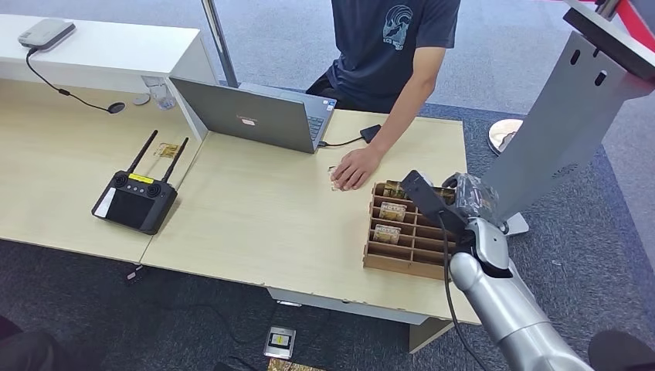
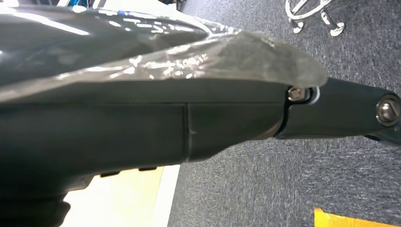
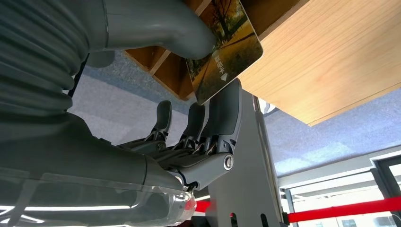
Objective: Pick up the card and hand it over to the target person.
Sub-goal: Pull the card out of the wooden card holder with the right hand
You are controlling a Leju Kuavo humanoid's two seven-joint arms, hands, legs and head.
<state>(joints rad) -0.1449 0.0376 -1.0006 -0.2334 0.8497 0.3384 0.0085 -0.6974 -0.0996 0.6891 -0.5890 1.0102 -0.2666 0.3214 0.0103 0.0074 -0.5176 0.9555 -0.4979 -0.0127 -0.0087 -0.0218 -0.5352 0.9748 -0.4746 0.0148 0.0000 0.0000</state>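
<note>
My right hand [image 1: 462, 198] hangs over the far right end of the brown wooden card box [image 1: 405, 251] on the table. In the right wrist view the right hand [image 3: 189, 118] pinches a card [image 3: 227, 47] with an autumn-tree picture between the thumb [image 3: 156, 23] and a dark finger, just beside the box's compartments. More cards [image 1: 392, 210] stand in the box's slots. Across the table sits a person in a dark shirt [image 1: 394, 39], one hand [image 1: 355, 166] resting flat on the tabletop near the box. A dark stretched-out part of my left hand [image 2: 331, 111] hangs above the grey carpet.
An open grey laptop [image 1: 247, 116] stands at the table's far side with a cable and adapter [image 1: 371, 133]. A black remote controller [image 1: 137, 199] and a loose card [image 1: 166, 149] lie on the left table. A grey stand [image 1: 556, 131] rises right of my right hand.
</note>
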